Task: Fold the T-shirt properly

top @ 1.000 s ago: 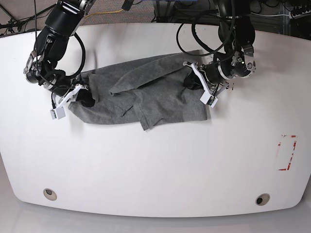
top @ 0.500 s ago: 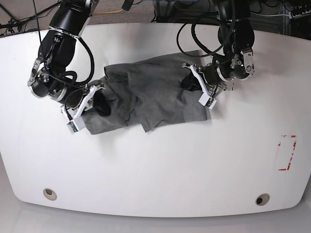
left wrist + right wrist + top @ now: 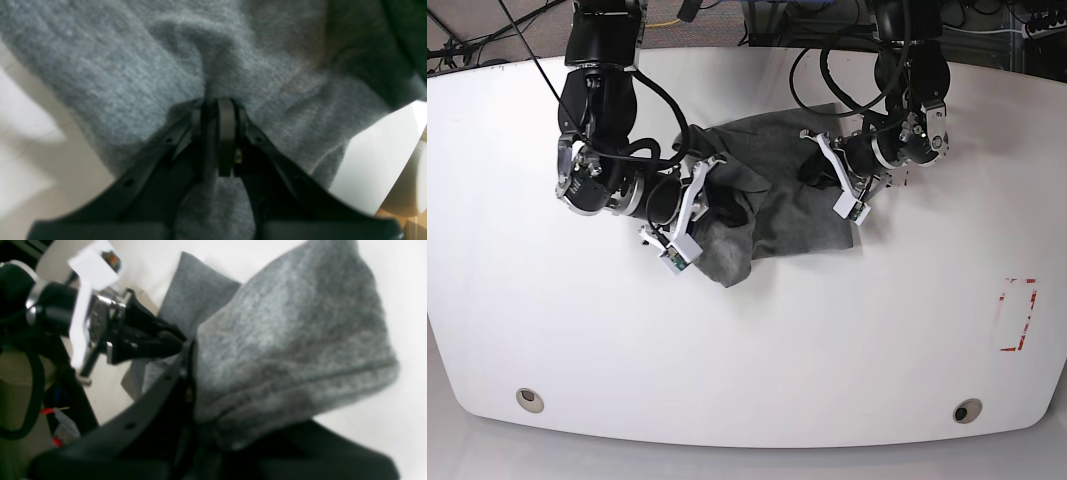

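Note:
The grey T-shirt (image 3: 777, 205) lies bunched on the white table (image 3: 747, 350), its left part folded over toward the middle. My right gripper (image 3: 715, 205), on the left of the base view, is shut on the shirt's edge and holds it lifted; in the right wrist view the fabric (image 3: 283, 340) drapes over the gripper (image 3: 191, 350). My left gripper (image 3: 815, 172) is shut on a pinched fold at the shirt's right side. In the left wrist view its fingers (image 3: 227, 133) clamp the grey cloth (image 3: 133, 66). The two grippers are close together.
A red marked rectangle (image 3: 1017, 315) is on the table at the right. Two round holes (image 3: 528, 399) (image 3: 967, 411) sit near the front edge. Cables hang behind the table's far edge.
My right gripper has carried the shirt's left side to the right, over the middle, so the shirt is narrower and more bunched. My left gripper has hardly moved.

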Controlling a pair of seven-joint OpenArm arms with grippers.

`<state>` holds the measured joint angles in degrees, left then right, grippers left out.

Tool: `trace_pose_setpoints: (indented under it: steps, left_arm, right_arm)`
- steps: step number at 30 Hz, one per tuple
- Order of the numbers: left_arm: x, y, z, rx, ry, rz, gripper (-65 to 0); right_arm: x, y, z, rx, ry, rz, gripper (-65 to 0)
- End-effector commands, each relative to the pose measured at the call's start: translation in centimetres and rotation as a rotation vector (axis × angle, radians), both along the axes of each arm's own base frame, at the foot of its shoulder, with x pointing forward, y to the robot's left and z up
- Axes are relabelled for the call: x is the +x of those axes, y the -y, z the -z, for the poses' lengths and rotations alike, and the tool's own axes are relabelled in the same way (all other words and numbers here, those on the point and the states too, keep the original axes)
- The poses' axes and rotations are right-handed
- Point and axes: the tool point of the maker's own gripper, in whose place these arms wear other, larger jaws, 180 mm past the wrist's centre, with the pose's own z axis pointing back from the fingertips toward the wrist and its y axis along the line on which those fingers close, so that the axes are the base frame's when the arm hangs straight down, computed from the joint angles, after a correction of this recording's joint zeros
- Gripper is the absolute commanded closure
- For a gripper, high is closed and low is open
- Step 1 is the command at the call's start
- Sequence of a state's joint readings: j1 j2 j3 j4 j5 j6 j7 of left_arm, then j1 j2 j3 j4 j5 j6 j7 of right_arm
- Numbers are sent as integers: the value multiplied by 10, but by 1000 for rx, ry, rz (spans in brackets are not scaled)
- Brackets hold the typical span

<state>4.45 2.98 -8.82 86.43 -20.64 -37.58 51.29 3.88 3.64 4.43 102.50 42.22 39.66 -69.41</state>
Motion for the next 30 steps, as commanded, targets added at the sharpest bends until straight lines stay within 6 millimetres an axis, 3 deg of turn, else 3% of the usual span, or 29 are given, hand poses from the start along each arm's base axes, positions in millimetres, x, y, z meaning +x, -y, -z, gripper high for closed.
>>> trace_pose_setpoints:
  steps: [1,5,8,10,14,22,26,30]
  left_arm:
    - [-5,-6,7,53,-29,16,-49]
    - [-5,-5,6,52,-27,16,-49]
    - [-4,-5,5,50,-26,16,-49]
    - [-3,-4,4,47,-22,14,-49]
    - [13,-10,-13,56,40,-2,-49]
    - [38,-50,-67,68,204,-163,-49]
    - [43,-67,-91,100,278,-203,-49]
    - [43,-77,-114,76,344,-223,-47]
  right_arm:
    - [4,-13,-11,-12,57,-30,-163]
    - [2,-20,-1,-84,69,-50,-385]
    - [-5,-37,-5,-84,99,-108,-515]
    - [-11,-43,-4,-93,106,-141,-563]
    - [-21,-57,-13,-101,146,-206,-575]
    - [-30,-58,-10,-122,159,-247,-575]
    - [-34,-63,0,-84,125,-244,-575]
    - [-45,-83,6,-41,106,-294,-575]
